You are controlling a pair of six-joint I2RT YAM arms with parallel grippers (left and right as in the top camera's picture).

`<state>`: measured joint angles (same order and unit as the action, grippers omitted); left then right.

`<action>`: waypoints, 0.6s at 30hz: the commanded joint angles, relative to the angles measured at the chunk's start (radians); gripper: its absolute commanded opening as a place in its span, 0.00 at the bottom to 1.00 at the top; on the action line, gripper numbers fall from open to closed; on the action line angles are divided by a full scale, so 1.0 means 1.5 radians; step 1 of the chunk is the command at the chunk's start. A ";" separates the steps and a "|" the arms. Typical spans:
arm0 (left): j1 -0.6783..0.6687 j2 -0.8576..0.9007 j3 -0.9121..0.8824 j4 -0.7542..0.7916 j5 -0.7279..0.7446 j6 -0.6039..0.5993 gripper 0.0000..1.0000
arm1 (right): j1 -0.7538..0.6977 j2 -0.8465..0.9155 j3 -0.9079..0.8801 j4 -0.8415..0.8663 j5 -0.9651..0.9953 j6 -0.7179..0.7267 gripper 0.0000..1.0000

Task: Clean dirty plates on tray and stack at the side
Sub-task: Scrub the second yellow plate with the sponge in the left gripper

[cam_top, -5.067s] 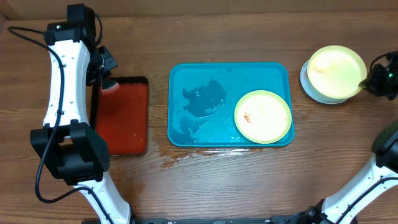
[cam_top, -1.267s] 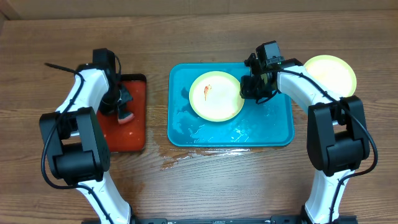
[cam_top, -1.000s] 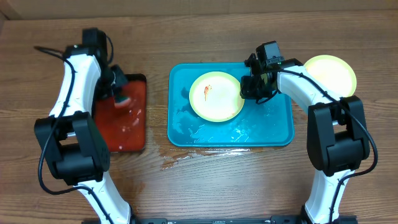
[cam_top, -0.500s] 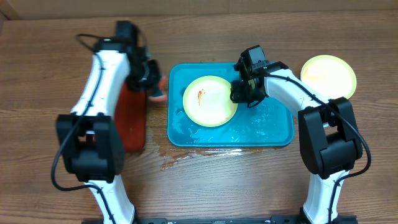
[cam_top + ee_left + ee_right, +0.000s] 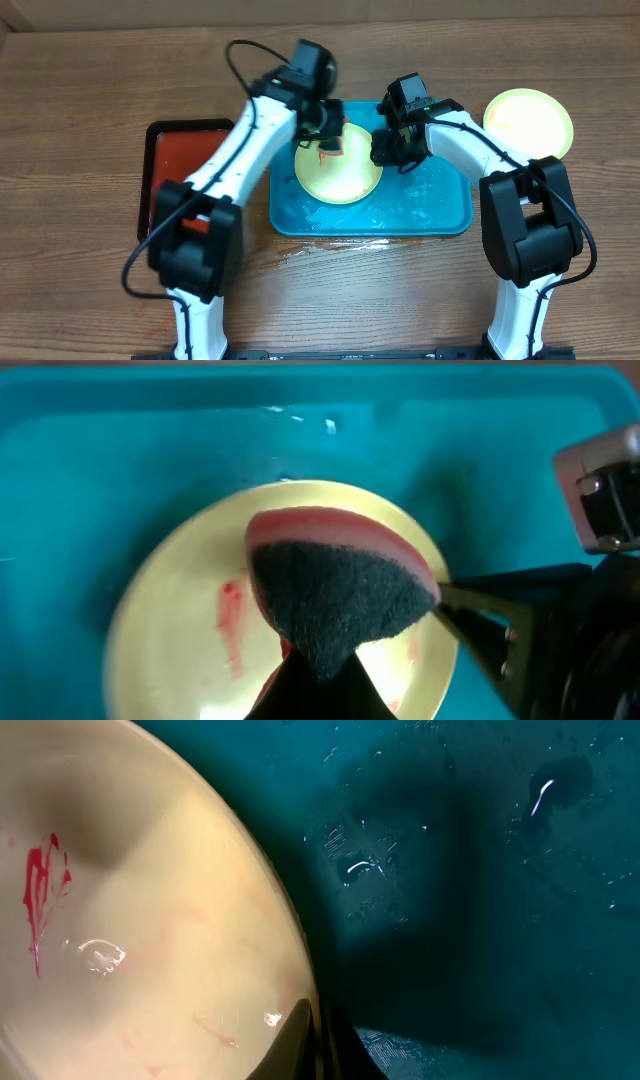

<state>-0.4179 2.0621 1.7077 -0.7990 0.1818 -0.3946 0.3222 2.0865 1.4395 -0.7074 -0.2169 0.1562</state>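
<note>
One pale yellow-green plate [image 5: 350, 180] lies on the left half of the turquoise tray [image 5: 430, 205], with a red smear [image 5: 232, 615] left of its middle. The step in hand looks like the scrubbing of this last dirty plate. A stack of plates [image 5: 528, 120] sits on the table to the right, close beside the tray.

The left gripper [image 5: 312, 685] is clamped on a sponge [image 5: 335, 595], pink on top with a dark scouring face turned toward the wrist camera. The sponge hangs over the plate's middle, just right of the smear. Whether it touches the plate cannot be told.

The right gripper [image 5: 386, 150] pinches the plate's right rim, its jaws nearly together, steadying the plate against the wet tray.

The next move probably calls for pressing the sponge down and wiping left across the smear while the right side holds firm. A red tray [image 5: 175, 160] lies at far left.
</note>
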 commanded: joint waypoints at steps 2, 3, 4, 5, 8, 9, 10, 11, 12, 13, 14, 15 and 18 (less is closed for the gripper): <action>-0.033 0.068 -0.012 0.022 -0.025 -0.064 0.04 | -0.001 0.005 -0.004 -0.003 0.015 -0.004 0.04; -0.037 0.080 -0.012 0.027 -0.025 -0.070 0.04 | -0.001 0.005 -0.004 -0.003 0.015 -0.004 0.04; -0.039 0.090 -0.012 0.032 -0.024 -0.072 0.04 | -0.001 0.005 -0.004 -0.003 0.015 -0.004 0.04; -0.041 0.099 -0.012 0.036 -0.024 -0.072 0.04 | -0.001 0.005 -0.004 -0.003 0.015 -0.004 0.04; -0.041 0.119 -0.012 0.041 -0.030 -0.071 0.04 | -0.001 0.005 -0.004 -0.003 0.015 -0.004 0.04; -0.041 0.123 -0.012 0.038 -0.047 -0.071 0.04 | -0.001 0.005 -0.004 -0.003 0.015 -0.004 0.04; -0.040 0.123 -0.012 0.034 -0.065 -0.071 0.04 | -0.001 0.005 -0.004 -0.003 0.015 -0.004 0.04; -0.039 0.124 -0.012 0.028 -0.094 -0.071 0.04 | -0.001 0.005 -0.004 -0.003 0.015 -0.004 0.04; -0.038 0.124 -0.012 0.022 -0.127 -0.071 0.04 | -0.001 0.005 -0.004 -0.003 0.015 -0.004 0.04; -0.037 0.124 -0.011 0.009 -0.204 -0.071 0.04 | -0.001 0.005 -0.004 -0.003 0.015 -0.004 0.04; -0.035 0.124 -0.011 0.002 -0.242 -0.071 0.04 | -0.001 0.005 -0.004 -0.003 0.015 -0.004 0.04; -0.033 0.124 -0.011 -0.005 -0.273 -0.070 0.04 | -0.001 0.005 -0.004 -0.003 0.015 -0.004 0.04; -0.026 0.121 -0.003 -0.033 -0.340 -0.052 0.04 | -0.001 0.005 -0.004 -0.003 0.015 -0.004 0.04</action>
<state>-0.4866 2.2322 1.7046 -0.8001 -0.0479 -0.4839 0.3256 2.0876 1.4395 -0.7086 -0.2207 0.1562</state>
